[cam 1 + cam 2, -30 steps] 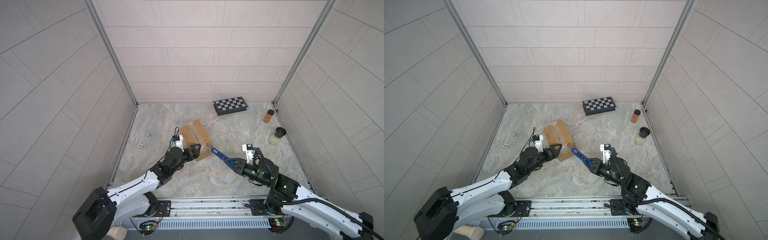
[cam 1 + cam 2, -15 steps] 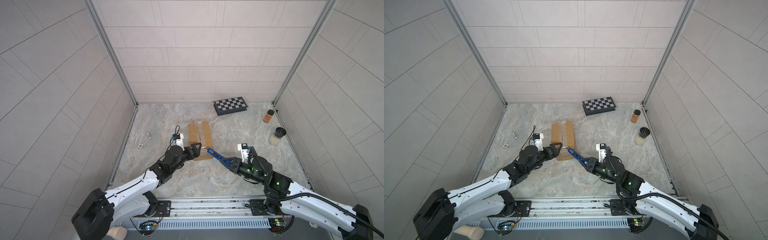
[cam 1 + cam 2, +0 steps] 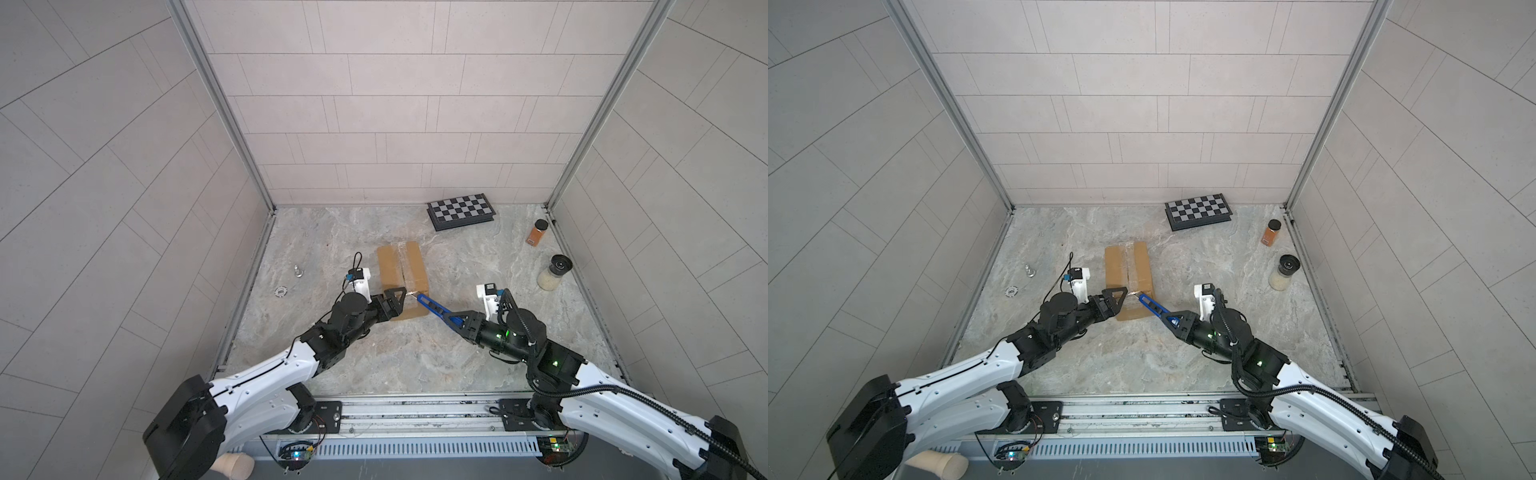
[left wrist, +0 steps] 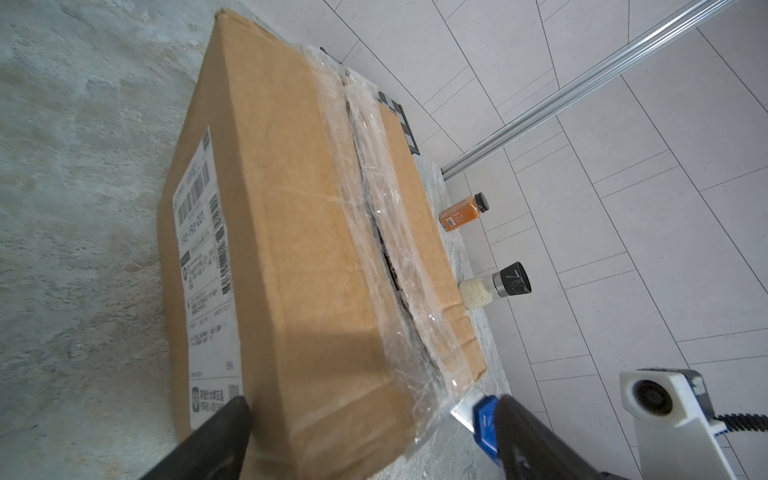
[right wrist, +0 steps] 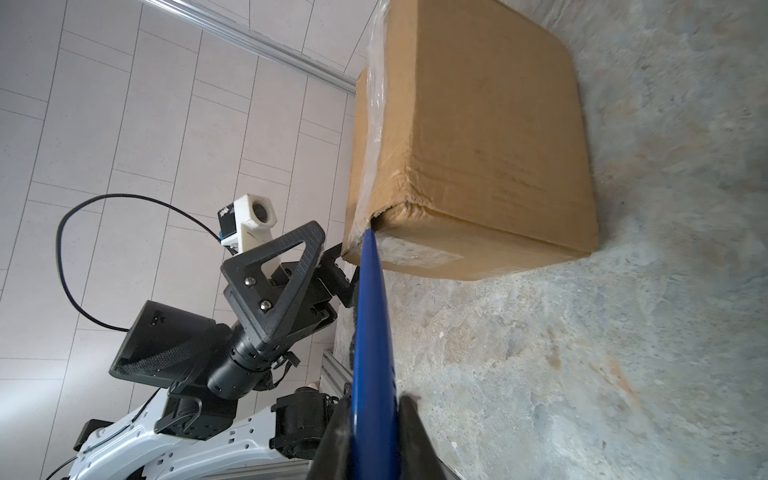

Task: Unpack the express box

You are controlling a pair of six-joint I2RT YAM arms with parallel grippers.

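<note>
Express box (image 3: pixel 401 270) has swung round square since a second ago, and the blue cutter (image 3: pixel 432 308) tip is now at the near end of its seam.
It sits mid-bench. The left pincer (image 3: pixel 395 305) gapes open around the near end and the right pincer (image 3: pixel 457 322) is clamped on the cutter. Looks light, stiff cardboard with slick tape (image 4: pixel 374 187), so I'd brace the bare sides.

Right gripper (image 5: pixel 372 411) clamped on the handle of a blue cutter (image 5: pixel 371 324); the cutter's far end meets the express box (image 5: pixel 478 137) at its near taped corner, right at a small torn gap in the cardboard. Box sits flat on the marbled table (image 5: pixel 602 374), clear tape shining along its top. Left gripper (image 5: pixel 326 255) just beside that same corner, black triangular finger forward, white wrist camera (image 5: pixel 253 214) behind it.
</note>
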